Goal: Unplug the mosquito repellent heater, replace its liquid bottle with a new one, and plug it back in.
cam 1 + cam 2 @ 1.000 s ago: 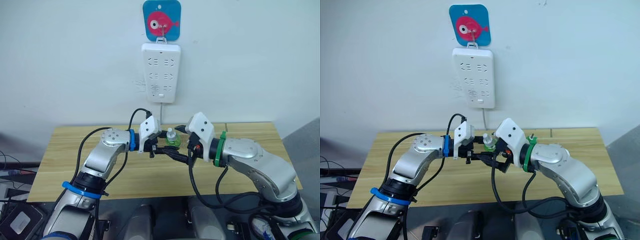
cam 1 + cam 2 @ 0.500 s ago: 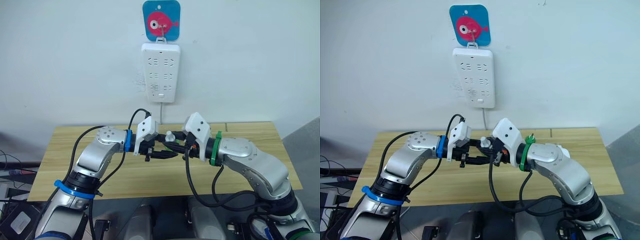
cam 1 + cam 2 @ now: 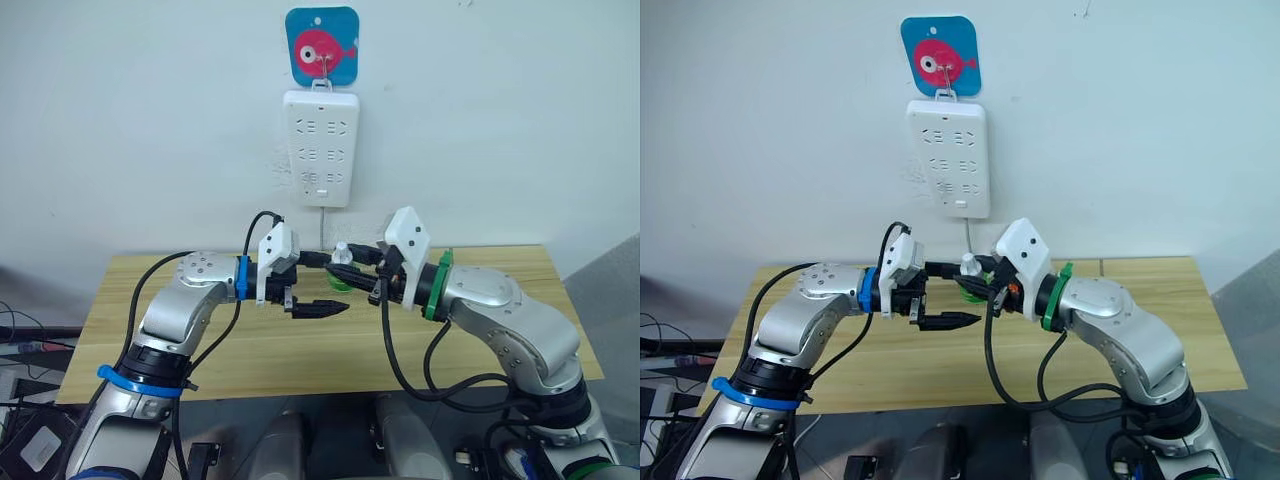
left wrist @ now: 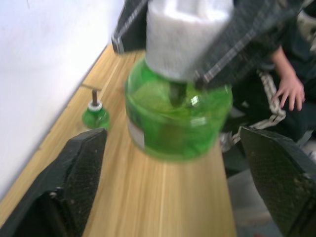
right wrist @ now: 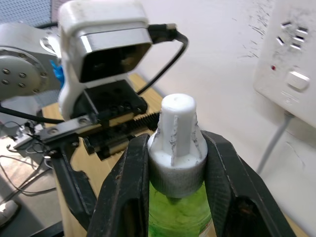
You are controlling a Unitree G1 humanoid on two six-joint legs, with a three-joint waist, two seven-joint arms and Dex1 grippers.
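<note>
A white wall carries a six-outlet power strip [image 3: 321, 147] hung under a blue fish hook plaque [image 3: 322, 44], above a wooden counter [image 3: 500, 265]. The right gripper [image 5: 177, 163] pinches the white cap of a green liquid bottle [image 4: 178, 118] held above the counter. The left gripper [image 3: 322, 284] has its fingers spread apart, facing the bottle. The left wrist view shows a second small green bottle [image 4: 95, 114] by the counter's back edge, and a person's hand [image 4: 290, 89] beyond. No readable label appears; the heater itself cannot be made out.

Two green liquid bottles here: one white-capped bottle [image 5: 177, 148] up in the air, one small wick-topped bottle [image 4: 95, 114] standing on the table [image 3: 500, 262]. One white power strip [image 3: 321, 146] on the wall, one fish hook plate [image 3: 322, 44] above it. Two end effectors, left [image 3: 318, 283] and right [image 5: 177, 197].
</note>
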